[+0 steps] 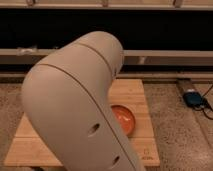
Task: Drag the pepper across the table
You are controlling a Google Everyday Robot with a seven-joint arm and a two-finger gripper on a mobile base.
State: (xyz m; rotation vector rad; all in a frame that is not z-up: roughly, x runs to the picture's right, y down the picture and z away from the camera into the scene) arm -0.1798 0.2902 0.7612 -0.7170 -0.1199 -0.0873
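Across foreground, arm link (75,110) blocking wooden board (135,95) on counter (175,130); orange bowl (125,119) peeking out beside it. Pepper and gripper lying out of view; cannot tell jaws' state.

High view close behind arm (75,110), facing board (132,95), end effector hidden

The pincer is out of sight; the arm (75,100) covers part of the orange object (125,119) and board (134,92).
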